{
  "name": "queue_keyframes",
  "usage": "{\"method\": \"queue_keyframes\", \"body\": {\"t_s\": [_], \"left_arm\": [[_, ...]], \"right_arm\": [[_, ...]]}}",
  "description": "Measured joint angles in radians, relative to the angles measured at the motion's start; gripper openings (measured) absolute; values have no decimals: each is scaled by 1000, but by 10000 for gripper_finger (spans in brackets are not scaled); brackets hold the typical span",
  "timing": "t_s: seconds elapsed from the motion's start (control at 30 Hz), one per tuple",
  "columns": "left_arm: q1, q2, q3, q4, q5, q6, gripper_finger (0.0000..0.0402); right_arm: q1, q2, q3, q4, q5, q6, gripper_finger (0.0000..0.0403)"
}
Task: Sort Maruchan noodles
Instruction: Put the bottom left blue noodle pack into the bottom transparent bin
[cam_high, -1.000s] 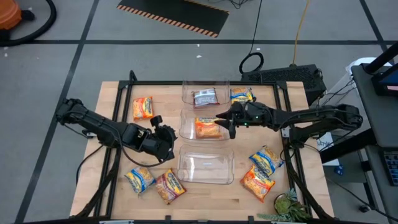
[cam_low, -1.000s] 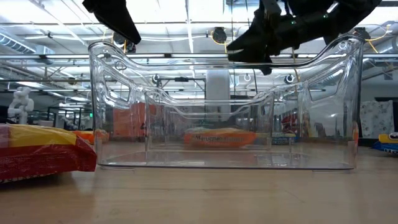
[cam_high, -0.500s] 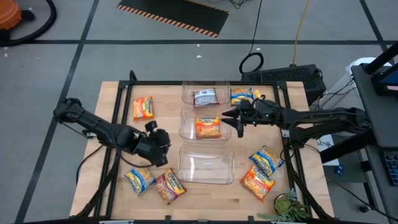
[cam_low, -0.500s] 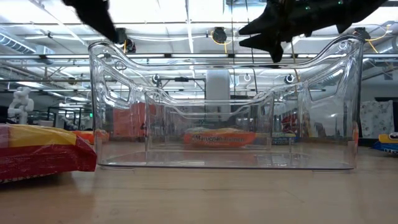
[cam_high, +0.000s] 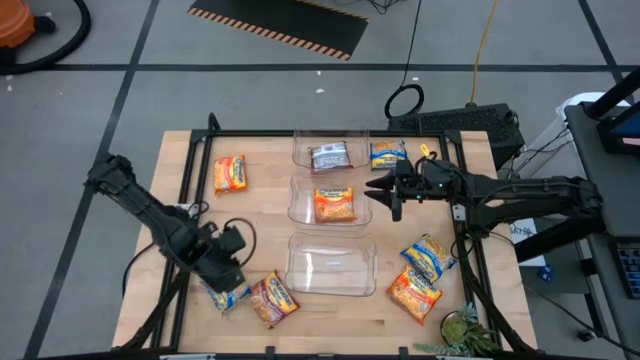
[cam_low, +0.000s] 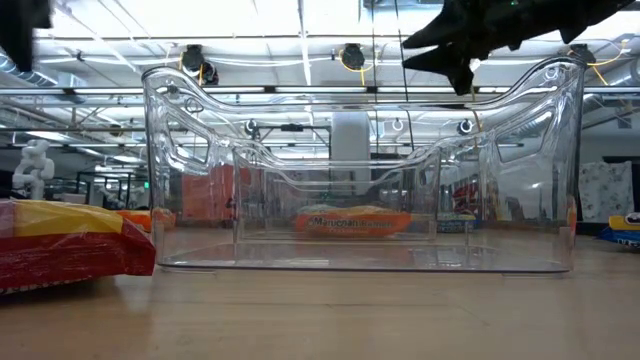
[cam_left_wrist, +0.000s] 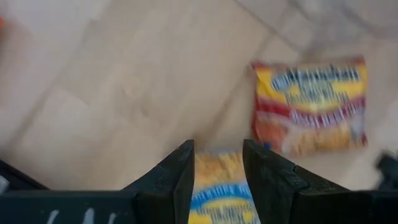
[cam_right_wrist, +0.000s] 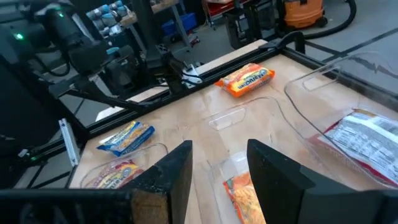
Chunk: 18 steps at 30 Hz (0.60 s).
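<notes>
My left gripper (cam_high: 226, 272) hangs open over a blue-and-yellow noodle packet (cam_left_wrist: 217, 196) lying flat at the table's near left, fingers pointing down and not touching it. A reddish-brown packet (cam_high: 272, 298) lies beside it. My right gripper (cam_high: 385, 192) stands open and empty at the right of the middle clear bin (cam_high: 300, 205), which holds an orange packet (cam_high: 335, 205). The far bin (cam_high: 303, 150) holds one packet (cam_high: 330, 157). The near bin (cam_high: 330, 265) shows nothing inside.
Loose packets lie flat on the wood: an orange one (cam_high: 230, 173) at the far left, a blue one (cam_high: 388, 153) right of the far bin, a blue-and-yellow one (cam_high: 428, 258) and an orange one (cam_high: 412, 293) at the near right. A black frame (cam_high: 190, 170) borders the table.
My left gripper has swung from beside the bins toward the table's near left, rolling and tipping to point down over the blue-and-yellow packet. My right gripper has drawn back from above the middle bin toward the right edge and risen a little. No packet has moved.
</notes>
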<state>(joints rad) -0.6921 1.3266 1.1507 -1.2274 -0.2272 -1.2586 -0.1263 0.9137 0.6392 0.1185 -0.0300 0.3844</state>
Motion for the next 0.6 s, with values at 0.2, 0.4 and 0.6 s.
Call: {"method": "queue_keyframes", "body": {"t_s": [0.2, 0.4, 0.6], "left_arm": [[-158, 17, 0, 16, 18, -19, 141], [-267, 54, 0, 133, 16, -117, 141], [-315, 142, 0, 169, 40, -188, 141]], "right_arm": [[46, -43, 0, 34, 1, 22, 148], [81, -72, 0, 31, 7, 23, 148], [113, -89, 0, 7, 1, 23, 148]]}}
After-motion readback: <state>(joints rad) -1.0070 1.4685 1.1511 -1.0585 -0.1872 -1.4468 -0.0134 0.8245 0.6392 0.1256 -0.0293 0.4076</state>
